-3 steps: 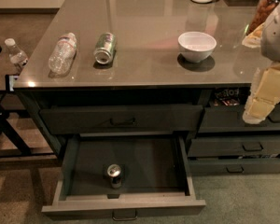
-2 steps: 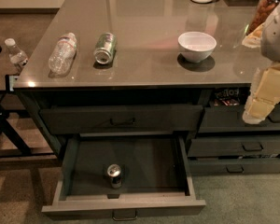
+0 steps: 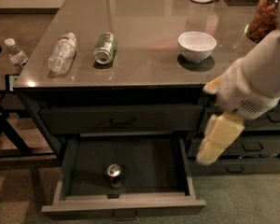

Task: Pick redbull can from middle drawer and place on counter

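Observation:
The redbull can (image 3: 114,174) stands upright near the front of the open middle drawer (image 3: 123,204), silver top up, on the dark drawer floor. The counter (image 3: 149,64) is the glossy grey-brown top above the drawers. My gripper (image 3: 207,156) hangs on the white arm at the right, below the counter's front edge. It is level with the drawer's right side, pointing down and left. It is to the right of and above the can, apart from it, and holds nothing that I can see.
On the counter lie a clear water bottle (image 3: 62,52) and a green can (image 3: 105,48). A white bowl (image 3: 197,45) stands to their right, a jar (image 3: 266,15) at the far right. Narrower shut drawers (image 3: 252,148) are behind my gripper. A small bottle (image 3: 15,55) stands at the left.
My arm has swung down and to the left, from beside the counter's right edge to in front of the drawers. The can and drawer have not moved.

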